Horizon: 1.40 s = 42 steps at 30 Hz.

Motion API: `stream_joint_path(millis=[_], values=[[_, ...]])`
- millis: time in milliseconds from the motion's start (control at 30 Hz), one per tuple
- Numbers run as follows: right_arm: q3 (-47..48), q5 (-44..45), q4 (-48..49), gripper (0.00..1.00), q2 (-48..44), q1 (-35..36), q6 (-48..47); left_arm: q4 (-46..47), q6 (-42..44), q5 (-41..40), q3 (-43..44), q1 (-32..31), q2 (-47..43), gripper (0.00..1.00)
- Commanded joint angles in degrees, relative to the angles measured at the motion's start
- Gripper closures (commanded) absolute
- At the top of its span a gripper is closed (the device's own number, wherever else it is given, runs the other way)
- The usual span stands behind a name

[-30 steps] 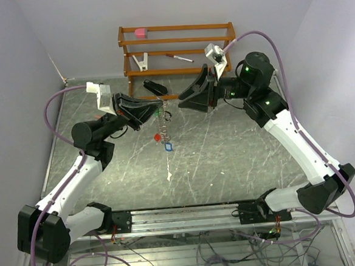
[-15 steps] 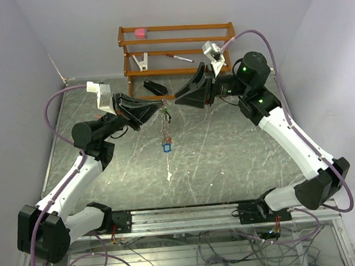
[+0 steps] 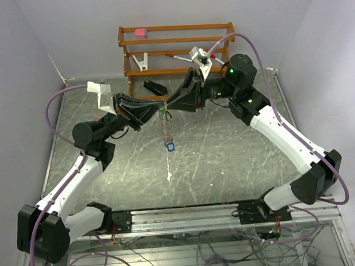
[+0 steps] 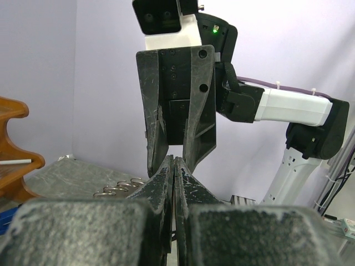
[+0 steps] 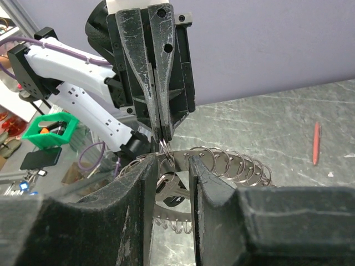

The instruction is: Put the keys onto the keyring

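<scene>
The keyring (image 3: 165, 126) hangs edge-on from my left gripper (image 3: 161, 105), which is shut on one of the small split rings on its rim. A key with a blue tag (image 3: 170, 147) dangles at the bottom and a green tag (image 3: 162, 111) sits near the top. In the right wrist view the keyring (image 5: 233, 160) is a flat grey band fringed with small rings. My right gripper (image 5: 169, 166) is open, its fingers (image 5: 141, 188) straddling the band and a black-tagged key (image 5: 173, 187). In the left wrist view my left gripper (image 4: 175, 162) is shut tight.
A wooden rack (image 3: 177, 48) stands at the back with a pink item (image 3: 140, 33), a white clip (image 3: 141, 62) and a red-capped pen (image 3: 178, 58). A black object (image 3: 155, 87) lies before it. A red pen (image 5: 316, 143) lies on the marble table (image 3: 227, 148).
My right gripper has moved left, from apart to tip-to-tip with the left gripper at the keyring. The left arm has held still; the hanging keys swung slightly.
</scene>
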Motion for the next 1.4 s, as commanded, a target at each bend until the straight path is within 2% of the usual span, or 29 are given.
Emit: stream_joint_path(millis=[0, 467, 600, 867, 1100, 1367], values=[[1.60, 0.18, -0.47, 0.71, 0.13, 0.33, -1.42, 2.57, -0.19, -1.93, -0.50, -0.54, -0.45, 0.93], [2.17, -0.08, 0.40, 0.77, 1.07, 1.02, -0.92, 1.98, 0.05, -2.16, -0.20, -0.73, -0.18, 0.93], [2.37, -0.26, -0.03, 0.88, 1.37, 1.30, -1.15, 1.95, -0.08, -2.39, -0.11, -0.73, -0.19, 0.93], [2.11, -0.53, -0.52, 1.00, 1.07, 1.42, -0.65, 1.07, 0.57, -2.27, -0.06, -0.73, -0.61, 0.93], [3.16, -0.30, -6.38, 1.00, 0.21, 1.28, -2.04, -1.06, 1.11, -2.59, -0.18, -0.61, -0.54, 0.92], [6.03, 3.23, -19.07, 1.00, 0.37, 0.69, -5.98, -3.57, 3.80, -3.82, 1.08, 1.00, -0.37, 0.65]])
